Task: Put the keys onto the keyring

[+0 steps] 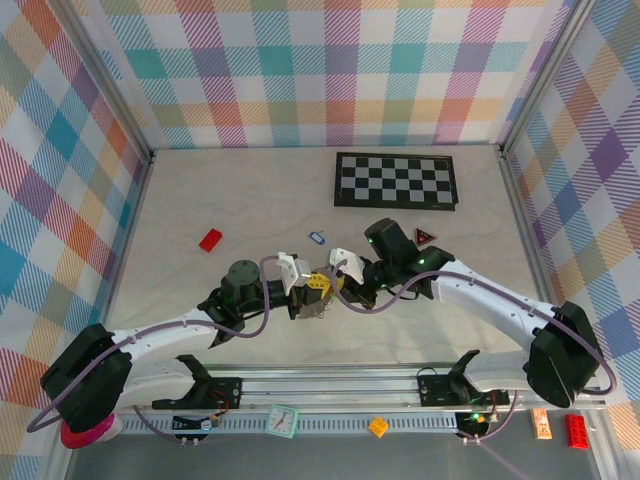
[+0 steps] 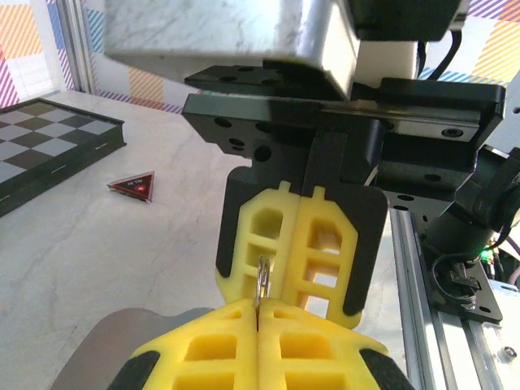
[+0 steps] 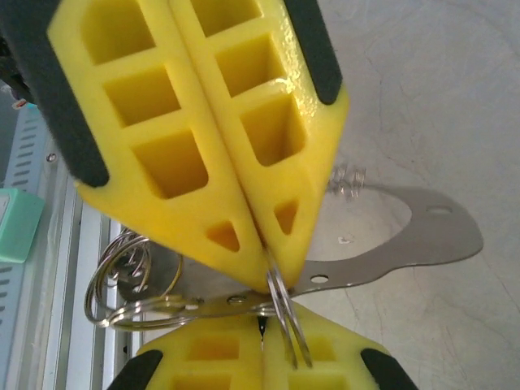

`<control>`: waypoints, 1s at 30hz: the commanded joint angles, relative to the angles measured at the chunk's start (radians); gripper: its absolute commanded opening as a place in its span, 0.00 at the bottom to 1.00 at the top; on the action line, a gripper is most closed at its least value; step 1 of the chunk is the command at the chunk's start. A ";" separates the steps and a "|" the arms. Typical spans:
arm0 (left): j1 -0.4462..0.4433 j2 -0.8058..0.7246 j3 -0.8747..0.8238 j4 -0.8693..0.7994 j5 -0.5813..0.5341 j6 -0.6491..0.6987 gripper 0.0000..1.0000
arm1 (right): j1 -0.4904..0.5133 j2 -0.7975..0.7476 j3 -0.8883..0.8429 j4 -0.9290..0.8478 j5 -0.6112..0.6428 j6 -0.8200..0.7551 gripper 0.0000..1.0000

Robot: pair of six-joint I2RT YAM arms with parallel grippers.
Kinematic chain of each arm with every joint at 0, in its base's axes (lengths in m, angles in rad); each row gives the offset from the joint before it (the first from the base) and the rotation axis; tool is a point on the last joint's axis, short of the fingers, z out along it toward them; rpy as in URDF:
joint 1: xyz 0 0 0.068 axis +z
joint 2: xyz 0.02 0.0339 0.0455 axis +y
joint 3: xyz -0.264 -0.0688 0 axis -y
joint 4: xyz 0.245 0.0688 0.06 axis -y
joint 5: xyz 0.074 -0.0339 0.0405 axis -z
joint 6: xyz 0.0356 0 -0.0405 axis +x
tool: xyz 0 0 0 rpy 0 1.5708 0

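We saw both tools meeting tip to tip above the counter (image 1: 240, 190), near the middle of its near edge. The left tool (image 2: 257, 321) and the right tool (image 3: 262, 345) were each clenched on the keyring (image 3: 283, 313). The blue key (image 1: 317, 238) lay apart, nearer the counter's centre.
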 commanded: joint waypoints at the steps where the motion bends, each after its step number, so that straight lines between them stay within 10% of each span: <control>1: -0.006 -0.014 0.018 0.087 0.015 0.029 0.00 | 0.016 0.001 0.028 -0.043 -0.013 -0.038 0.00; 13: -0.009 -0.020 0.008 0.052 0.013 0.063 0.00 | -0.024 -0.093 -0.010 -0.053 0.040 -0.018 0.24; 30: -0.009 0.025 -0.012 0.150 0.038 0.024 0.00 | -0.157 -0.248 -0.188 0.298 -0.242 0.203 0.30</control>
